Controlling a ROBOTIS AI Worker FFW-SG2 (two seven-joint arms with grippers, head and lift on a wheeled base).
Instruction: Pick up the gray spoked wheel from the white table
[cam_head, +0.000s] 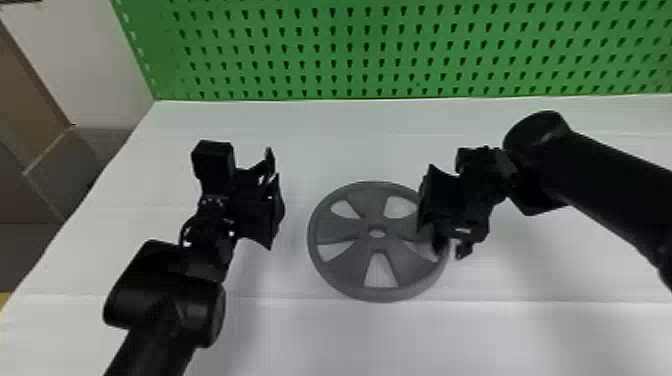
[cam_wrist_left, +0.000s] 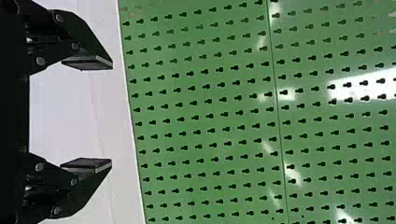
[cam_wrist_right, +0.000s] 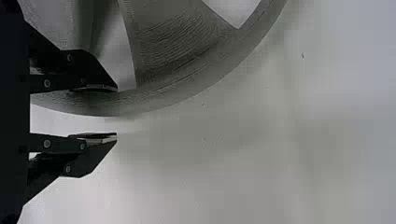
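The gray spoked wheel (cam_head: 350, 260) lies flat on the white table (cam_head: 320, 335), in front of the robot. My right gripper (cam_head: 449, 250) is at the wheel's right rim. In the right wrist view the right gripper (cam_wrist_right: 116, 112) is open, one finger over the wheel (cam_wrist_right: 177, 42) near its rim and the other outside the rim; a gap remains between the fingers. My left gripper (cam_head: 274, 200) stands left of the wheel, apart from it. The left wrist view has the left gripper (cam_wrist_left: 112, 114) wide open with nothing between its fingers.
A green pegboard (cam_head: 330, 50) rises along the table's back edge. Brown and gray panels (cam_head: 30, 125) stand beyond the table's left edge. The right forearm (cam_head: 600, 175) extends over the table's right side.
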